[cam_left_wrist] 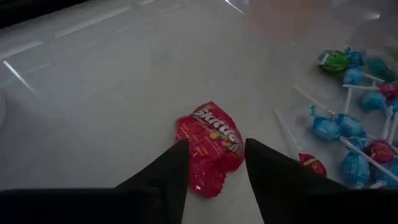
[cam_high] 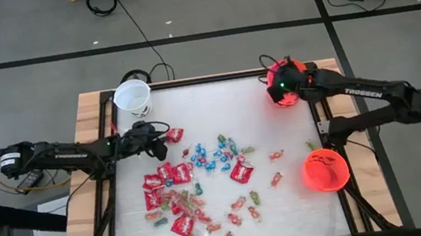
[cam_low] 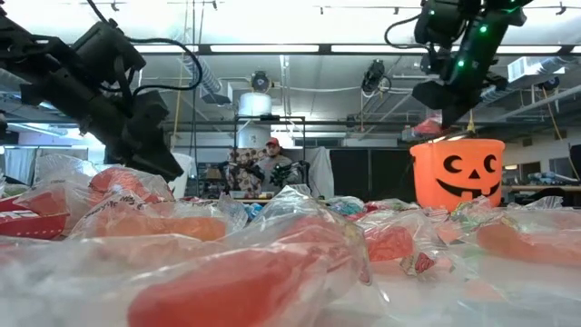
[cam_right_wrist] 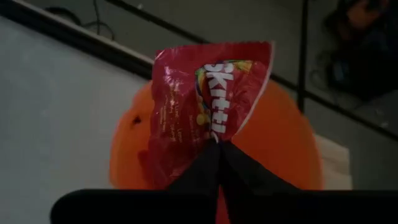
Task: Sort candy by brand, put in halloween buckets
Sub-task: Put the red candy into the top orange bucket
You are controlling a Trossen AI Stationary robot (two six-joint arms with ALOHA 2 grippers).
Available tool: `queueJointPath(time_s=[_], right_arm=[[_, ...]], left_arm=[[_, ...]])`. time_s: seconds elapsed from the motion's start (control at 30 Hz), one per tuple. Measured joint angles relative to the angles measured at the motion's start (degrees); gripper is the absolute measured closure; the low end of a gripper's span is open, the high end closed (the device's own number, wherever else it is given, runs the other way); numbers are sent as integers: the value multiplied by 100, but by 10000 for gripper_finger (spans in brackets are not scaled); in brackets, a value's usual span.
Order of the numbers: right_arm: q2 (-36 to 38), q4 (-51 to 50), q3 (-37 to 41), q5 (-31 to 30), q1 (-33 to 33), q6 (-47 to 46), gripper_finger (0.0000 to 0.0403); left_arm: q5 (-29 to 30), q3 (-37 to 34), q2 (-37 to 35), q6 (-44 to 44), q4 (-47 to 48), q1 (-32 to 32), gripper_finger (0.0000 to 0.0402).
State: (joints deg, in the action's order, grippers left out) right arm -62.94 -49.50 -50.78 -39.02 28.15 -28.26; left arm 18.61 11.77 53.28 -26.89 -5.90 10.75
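Note:
My right gripper (cam_right_wrist: 217,144) hovers over the orange jack-o'-lantern bucket (cam_low: 457,173) at the table's far right corner, shut on a red Skittles packet (cam_right_wrist: 208,99). My left gripper (cam_left_wrist: 214,163) is open and low over the table's left side. Its fingers stand on either side of the near end of another red Skittles packet (cam_left_wrist: 208,140), which lies flat on the table. More candy (cam_high: 195,185) lies scattered across the middle: red packets, blue lollipops (cam_left_wrist: 348,130) and small wrapped pieces. My right gripper pinches the packet's edge (cam_right_wrist: 214,135) between its two shut fingers, slanting down from above. The packet sticks out beyond the fingertips, clear of the table, over the orange bucket's mouth (cam_right_wrist: 280,143). Whether my left gripper touches its packet, I cannot tell.
A white bucket (cam_high: 133,98) stands at the far left corner. A second orange bucket (cam_high: 325,170) stands near the right edge. The wooden table frame (cam_high: 84,118) borders the white surface. People sit in the room beyond (cam_low: 272,159).

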Motion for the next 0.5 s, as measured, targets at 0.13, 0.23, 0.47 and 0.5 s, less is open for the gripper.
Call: queueJointPath(time_s=[0.13, 0.23, 0.47, 0.5], right_arm=[[0, 12, 0, 445, 142, 206, 343], [35, 89, 0, 456, 140, 309, 318], [203, 383, 0, 795, -186, 400, 272], [221, 385, 0, 859, -240, 400, 268]], left_arm=[[0, 0, 108, 112, -12, 56, 189], [7, 0, 328, 264, -164, 103, 161], [-235, 0, 1202, 804, -1008, 236, 144], [-314, 0, 1337, 879, -1098, 251, 147]])
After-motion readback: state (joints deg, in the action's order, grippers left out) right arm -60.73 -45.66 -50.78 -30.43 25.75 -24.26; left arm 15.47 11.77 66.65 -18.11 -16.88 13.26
